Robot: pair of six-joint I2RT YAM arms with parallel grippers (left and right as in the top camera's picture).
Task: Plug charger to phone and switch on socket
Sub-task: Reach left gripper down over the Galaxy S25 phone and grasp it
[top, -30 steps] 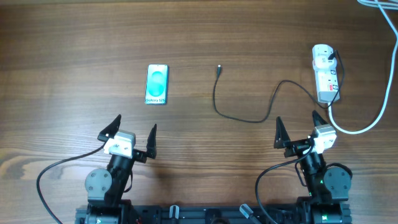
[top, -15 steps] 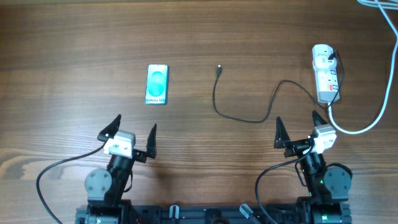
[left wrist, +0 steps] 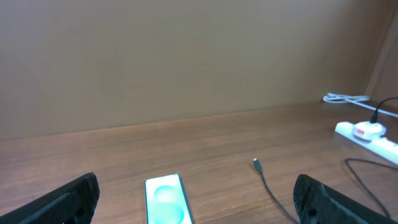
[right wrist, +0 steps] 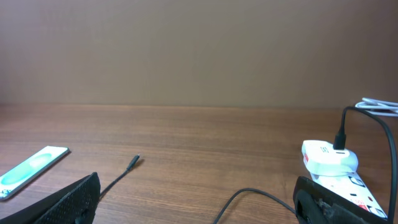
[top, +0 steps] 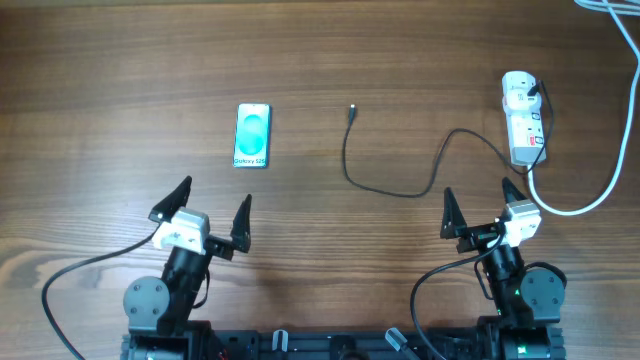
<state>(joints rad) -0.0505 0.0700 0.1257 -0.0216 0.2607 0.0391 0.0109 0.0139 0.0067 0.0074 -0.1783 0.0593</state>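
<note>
Left tool (top: 216, 193) moved up, wide | right tool (top: 480, 193) wide | phone (top: 253, 135) screen reads "Galaxy"

Brown wood-grain table (top: 120, 90) | thick white cable (top: 572, 212) lay looped near the right edge, ran off the far corner | plain tan wall (left wrist: 186, 56) stood behind.

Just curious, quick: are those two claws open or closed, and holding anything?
Left gripper: open, holding nothing.
Right gripper: open, holding nothing.
</note>
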